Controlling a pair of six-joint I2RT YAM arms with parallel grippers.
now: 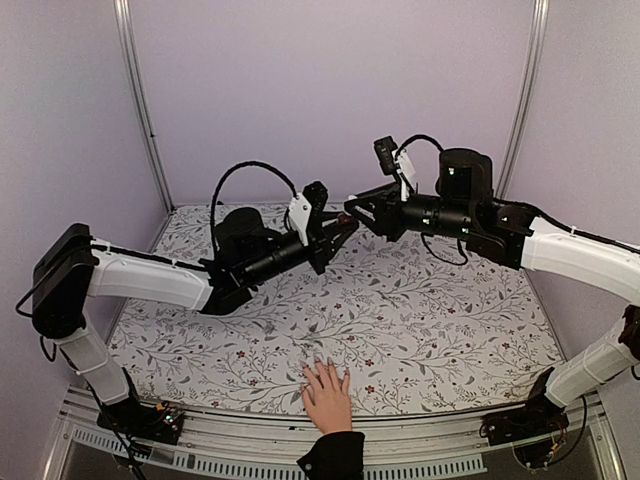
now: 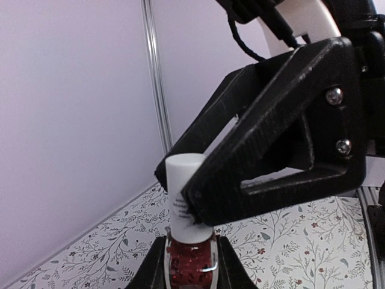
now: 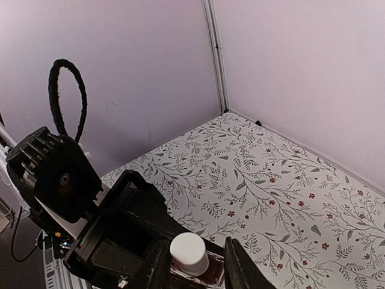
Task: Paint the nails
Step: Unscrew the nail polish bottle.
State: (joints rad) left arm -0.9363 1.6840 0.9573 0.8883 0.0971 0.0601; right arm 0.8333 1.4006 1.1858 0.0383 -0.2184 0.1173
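Hovering above the middle of the table, the left gripper clamps a bottle; the right gripper holds its jaws part-open astride the cap, a gap showing on one side. The nails tip a hand lying flat at 6 o'clock by the near edge, well below both arms. Walls hem the table at 9, 12 and 3.

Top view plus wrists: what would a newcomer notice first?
The two grippers meet in mid-air over the floral table. The left gripper clamps a dark-red bottle, and the right gripper has its jaws astride the white cap. Next, a bare human hand in a black cuff lies flat at the table's near edge.
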